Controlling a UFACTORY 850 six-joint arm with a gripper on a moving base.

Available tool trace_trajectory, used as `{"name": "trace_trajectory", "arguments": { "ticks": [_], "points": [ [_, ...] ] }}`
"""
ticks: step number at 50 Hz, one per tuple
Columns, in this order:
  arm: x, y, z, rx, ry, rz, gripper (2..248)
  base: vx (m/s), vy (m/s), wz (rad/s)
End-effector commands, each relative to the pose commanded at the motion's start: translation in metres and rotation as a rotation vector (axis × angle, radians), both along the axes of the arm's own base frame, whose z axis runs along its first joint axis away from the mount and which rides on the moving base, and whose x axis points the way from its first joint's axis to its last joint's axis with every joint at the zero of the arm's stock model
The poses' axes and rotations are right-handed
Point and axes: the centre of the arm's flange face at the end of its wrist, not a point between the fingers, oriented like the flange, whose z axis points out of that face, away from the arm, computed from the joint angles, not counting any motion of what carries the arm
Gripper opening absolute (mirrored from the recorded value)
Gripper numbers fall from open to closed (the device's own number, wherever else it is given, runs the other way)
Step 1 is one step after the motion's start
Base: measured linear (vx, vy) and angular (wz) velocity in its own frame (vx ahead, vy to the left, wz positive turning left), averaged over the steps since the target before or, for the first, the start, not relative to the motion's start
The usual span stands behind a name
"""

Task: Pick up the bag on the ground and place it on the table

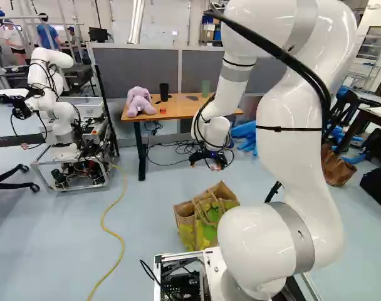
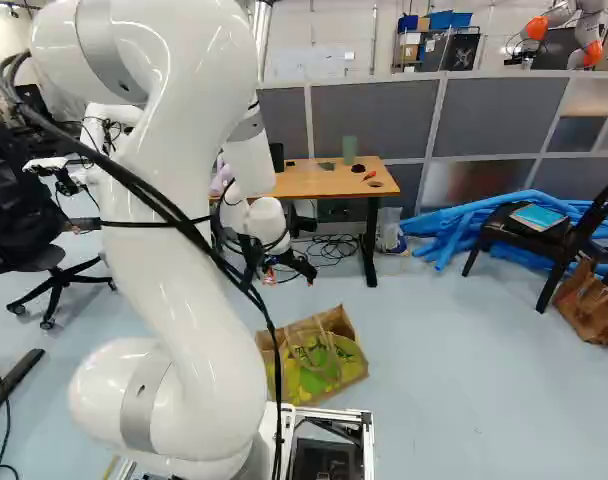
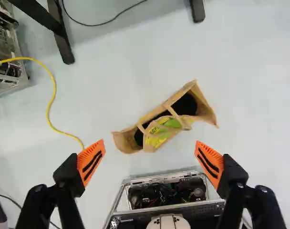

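And here's the brown bag (image 1: 189, 221), standing open-mouthed on the floor (image 1: 159, 213) in front of the bench (image 1: 178, 109) (a pink plush toy (image 1: 139, 102) sits up top), while the end effector (image 1: 203, 165), fingers spread wide, hangs empty in front of that bench too!

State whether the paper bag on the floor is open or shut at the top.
Open: in the wrist view, the bag has its rim parted around a dark inside, with its handles across the mouth.
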Motion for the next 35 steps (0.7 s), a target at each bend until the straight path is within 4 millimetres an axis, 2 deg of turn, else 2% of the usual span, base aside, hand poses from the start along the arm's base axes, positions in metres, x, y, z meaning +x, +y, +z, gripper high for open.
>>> {"name": "trace_trajectory", "arguments": {
  "ticks": [22,35],
  "points": [
    [0.033,-0.013,-0.034,0.023,0.089,-0.046,247,0.000,0.000,0.000],
    [0.041,-0.015,-0.053,0.024,0.110,-0.050,247,0.000,0.000,0.000]
  ]
}}
